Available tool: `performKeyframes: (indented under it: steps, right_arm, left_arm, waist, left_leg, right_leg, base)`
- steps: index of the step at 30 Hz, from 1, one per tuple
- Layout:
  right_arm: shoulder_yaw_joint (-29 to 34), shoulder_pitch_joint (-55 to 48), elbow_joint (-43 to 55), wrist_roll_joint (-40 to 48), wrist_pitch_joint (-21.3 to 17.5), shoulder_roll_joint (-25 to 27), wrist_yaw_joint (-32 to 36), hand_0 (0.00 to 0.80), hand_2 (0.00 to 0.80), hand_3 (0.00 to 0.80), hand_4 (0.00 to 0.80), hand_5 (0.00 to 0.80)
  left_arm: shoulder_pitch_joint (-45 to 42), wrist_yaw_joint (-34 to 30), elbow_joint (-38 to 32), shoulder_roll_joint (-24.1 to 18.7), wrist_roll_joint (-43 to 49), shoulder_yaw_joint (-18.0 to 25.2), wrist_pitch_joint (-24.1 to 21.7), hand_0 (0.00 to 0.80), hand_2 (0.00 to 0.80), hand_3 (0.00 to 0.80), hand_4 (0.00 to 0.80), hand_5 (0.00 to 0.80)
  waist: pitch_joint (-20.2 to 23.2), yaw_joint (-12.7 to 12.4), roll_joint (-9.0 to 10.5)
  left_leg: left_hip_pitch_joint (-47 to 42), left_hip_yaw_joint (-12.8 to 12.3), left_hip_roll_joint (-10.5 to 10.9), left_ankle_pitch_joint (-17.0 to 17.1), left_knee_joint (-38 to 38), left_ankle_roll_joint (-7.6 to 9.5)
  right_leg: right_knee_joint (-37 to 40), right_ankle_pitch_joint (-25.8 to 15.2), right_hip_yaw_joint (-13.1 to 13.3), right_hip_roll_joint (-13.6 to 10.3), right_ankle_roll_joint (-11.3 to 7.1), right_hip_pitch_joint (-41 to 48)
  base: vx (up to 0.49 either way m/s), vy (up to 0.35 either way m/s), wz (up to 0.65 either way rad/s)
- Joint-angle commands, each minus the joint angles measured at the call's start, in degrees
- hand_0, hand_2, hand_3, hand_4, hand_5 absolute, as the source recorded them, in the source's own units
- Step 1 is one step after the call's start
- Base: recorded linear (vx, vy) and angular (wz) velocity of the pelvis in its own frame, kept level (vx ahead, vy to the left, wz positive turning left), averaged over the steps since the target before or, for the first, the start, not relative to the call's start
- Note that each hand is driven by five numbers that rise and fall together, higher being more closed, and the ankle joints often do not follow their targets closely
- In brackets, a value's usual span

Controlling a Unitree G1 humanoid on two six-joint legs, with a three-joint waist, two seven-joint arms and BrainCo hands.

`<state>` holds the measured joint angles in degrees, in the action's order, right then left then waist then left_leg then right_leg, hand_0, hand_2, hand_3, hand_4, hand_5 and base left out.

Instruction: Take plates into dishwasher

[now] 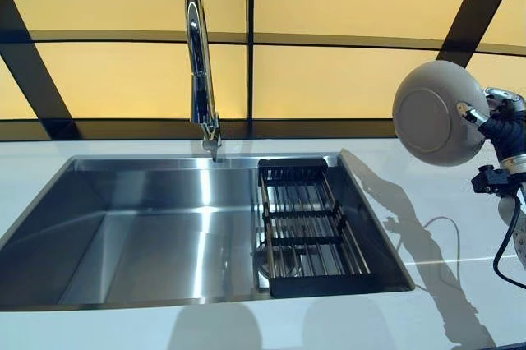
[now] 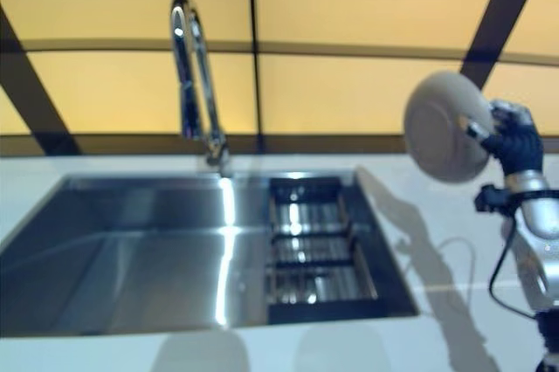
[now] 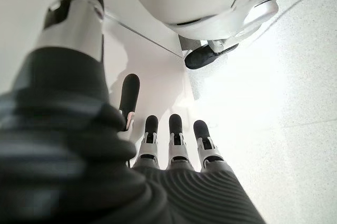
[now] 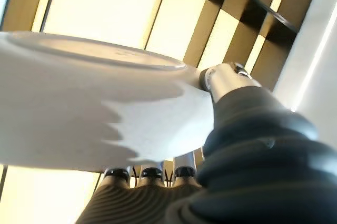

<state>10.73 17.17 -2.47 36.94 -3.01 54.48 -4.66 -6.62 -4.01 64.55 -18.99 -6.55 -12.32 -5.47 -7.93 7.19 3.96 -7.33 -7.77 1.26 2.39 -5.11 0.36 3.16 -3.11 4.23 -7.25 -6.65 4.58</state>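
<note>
The right hand [image 1: 500, 124] grips a pale plate [image 1: 436, 113] by its edge, thumb over one face and fingers curled under the other, and holds it up in the air to the right of the sink [image 1: 164, 227], well above the white surface [image 1: 460, 284]. The plate stands nearly on edge, its underside turned toward the head camera, its flat face running roughly up and down and leaning a little; it juts leftward from the hand, toward the sink side. No dishwasher shows in any view, so which way the plate must travel cannot be read here; my judgement is that the carry has to leave this sink area altogether. Since the right hand alone has the plate, it is the arm that matters for the coming move. The left hand [image 3: 158, 140] shows only in its own wrist view, fingers straight and relaxed, holding nothing, hanging low over pale floor. The head views give the setting: the sink, a tall tap [image 1: 200, 71] behind it, and a dark wire rack [image 1: 306, 227] seated in the basin's right end, which looks to hold no plates. The right wrist view adds what the head views hide: the fingers pressed to the plate's far face, and the thumb [image 4: 224, 79] clamped at the rim.
</note>
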Motion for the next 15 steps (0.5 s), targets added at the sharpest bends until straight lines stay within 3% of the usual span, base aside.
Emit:
performKeyframes:
  steps: [1, 7, 11, 15]
  right_arm:
    - [4.3, 2.1, -0.2, 1.3, -2.1, 0.5, -1.2, 0.8, 0.8, 0.8, 0.8, 0.8]
    - [7.7, -1.5, -1.4, 2.0, -1.9, 3.9, -1.7, 0.8, 0.8, 0.8, 0.8, 0.8]
    - [8.6, -2.8, -1.1, 3.2, -1.8, 4.9, -0.6, 0.8, 0.8, 0.8, 0.8, 0.8]
    - [8.7, -3.5, -1.0, 3.2, -2.5, 4.7, 0.8, 0.8, 0.8, 0.8, 0.8, 0.8]
  left_arm:
    - [4.4, 0.4, 0.4, -1.7, -2.6, -0.7, -4.0, 0.0, 0.0, 0.0, 0.0, 0.0]
    - [3.1, -0.3, 0.7, -1.5, -1.0, -1.5, -4.3, 0.0, 0.0, 0.0, 0.0, 0.0]
    - [2.0, -0.3, 0.4, -1.8, -0.7, -1.5, -4.1, 0.0, 0.0, 0.0, 0.0, 0.0]
    - [2.0, -0.2, 0.5, -1.9, -1.6, -1.9, -4.3, 0.0, 0.0, 0.0, 0.0, 0.0]
  waist:
    - [2.5, -1.0, 2.08]
    - [1.9, 0.0, 3.37]
    - [0.8, 0.0, 3.6]
    - [0.8, -0.9, 2.92]
  left_leg:
    - [-0.6, 3.6, 1.6, -9.9, 7.0, 2.61]
    - [-1.1, 4.0, 2.1, -10.0, 7.0, 2.21]
    - [-2.1, 1.6, 1.7, -8.6, 4.6, 1.98]
    - [-1.4, -0.9, 1.1, -6.6, 2.4, 2.29]
  right_leg:
    - [-4.0, -7.1, 1.3, -3.8, -4.15, -7.7]
    - [-4.6, -11.3, 1.6, -3.9, -4.81, -10.0]
    - [-8.3, -13.2, -2.6, -3.6, -5.15, -13.3]
    - [-13.7, -12.0, -5.1, -5.0, -4.34, -12.6]
  base:
    - [0.0, 0.0, 0.0]
    - [0.04, 0.027, -0.03]
    - [-0.013, 0.041, -0.25]
    - [-0.142, 0.035, -0.41]
